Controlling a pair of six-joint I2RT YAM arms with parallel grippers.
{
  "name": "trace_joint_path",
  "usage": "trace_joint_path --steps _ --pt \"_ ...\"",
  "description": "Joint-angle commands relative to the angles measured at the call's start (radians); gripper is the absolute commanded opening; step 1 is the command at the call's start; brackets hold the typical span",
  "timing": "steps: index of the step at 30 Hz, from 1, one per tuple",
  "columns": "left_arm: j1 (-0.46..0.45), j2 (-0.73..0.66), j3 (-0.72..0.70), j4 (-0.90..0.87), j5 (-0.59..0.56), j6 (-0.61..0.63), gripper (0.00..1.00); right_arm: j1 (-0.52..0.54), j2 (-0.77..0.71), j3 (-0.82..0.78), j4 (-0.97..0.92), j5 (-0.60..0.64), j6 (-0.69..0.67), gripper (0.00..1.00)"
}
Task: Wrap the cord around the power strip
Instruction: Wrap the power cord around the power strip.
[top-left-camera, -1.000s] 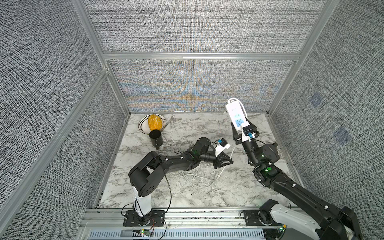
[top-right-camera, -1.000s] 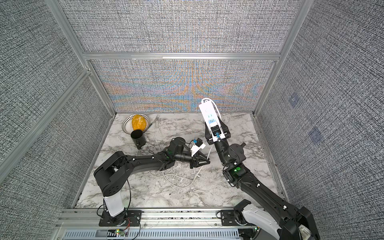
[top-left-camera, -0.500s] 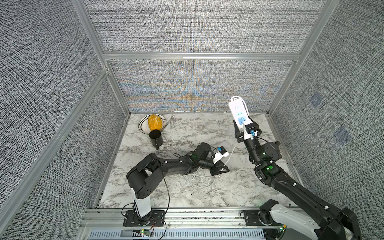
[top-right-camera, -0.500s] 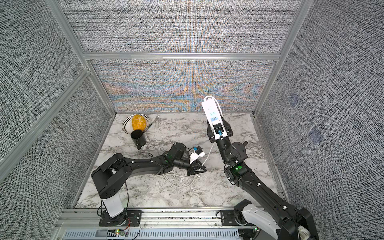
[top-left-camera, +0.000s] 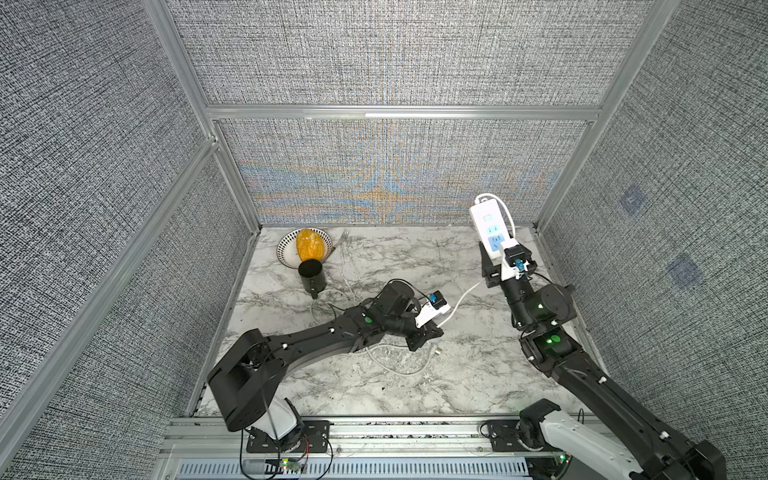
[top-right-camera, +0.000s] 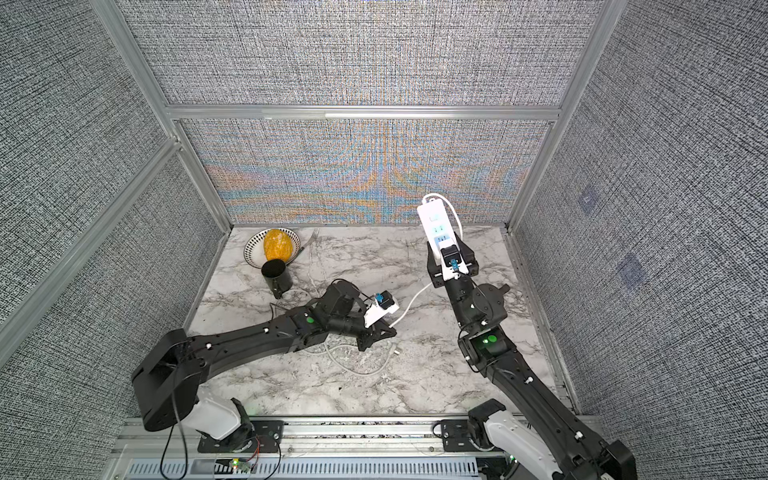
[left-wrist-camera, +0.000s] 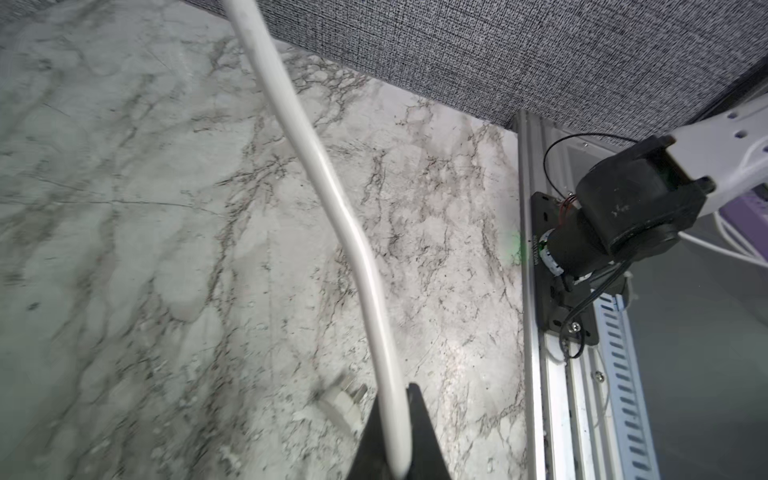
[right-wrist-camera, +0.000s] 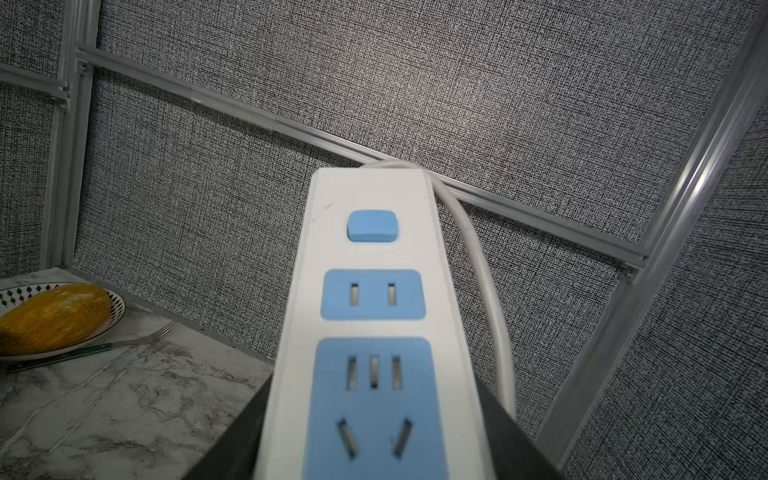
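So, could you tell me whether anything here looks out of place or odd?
Nothing looks damaged or spilled. The cord is simply not wrapped: it sags from the raised power strip to the left gripper, then sprawls in loose loops on the table, plug lying free.

The left tool (top-left-camera: 430, 336) has moved sideways over the desk (top-left-camera: 374, 257) and closed on the cord (top-left-camera: 461, 297); the power strip (top-left-camera: 488, 220) shifted slightly.

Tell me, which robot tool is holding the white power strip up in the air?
The right tool holds the power strip, lifted high above the table. The left tool, low over the table, only pinches the cord.
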Motion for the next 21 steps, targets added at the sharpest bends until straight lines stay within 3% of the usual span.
trace_joint_path --steps 1,6,14,21 --pt "0.004 -0.055 0.003 -0.144 -0.203 0.107 0.00 -0.027 -0.035 -0.005 -0.044 -0.066 0.067 0.00" --pt "0.012 -0.090 0.032 -0.258 -0.352 0.165 0.00 -0.068 -0.083 0.000 -0.101 -0.117 0.132 0.00" --pt "0.033 -0.170 0.023 -0.330 -0.464 0.201 0.00 -0.141 -0.106 -0.012 -0.182 -0.138 0.149 0.00" --pt "0.049 -0.212 0.055 -0.409 -0.586 0.268 0.00 -0.193 -0.098 -0.027 -0.183 -0.272 0.207 0.00"
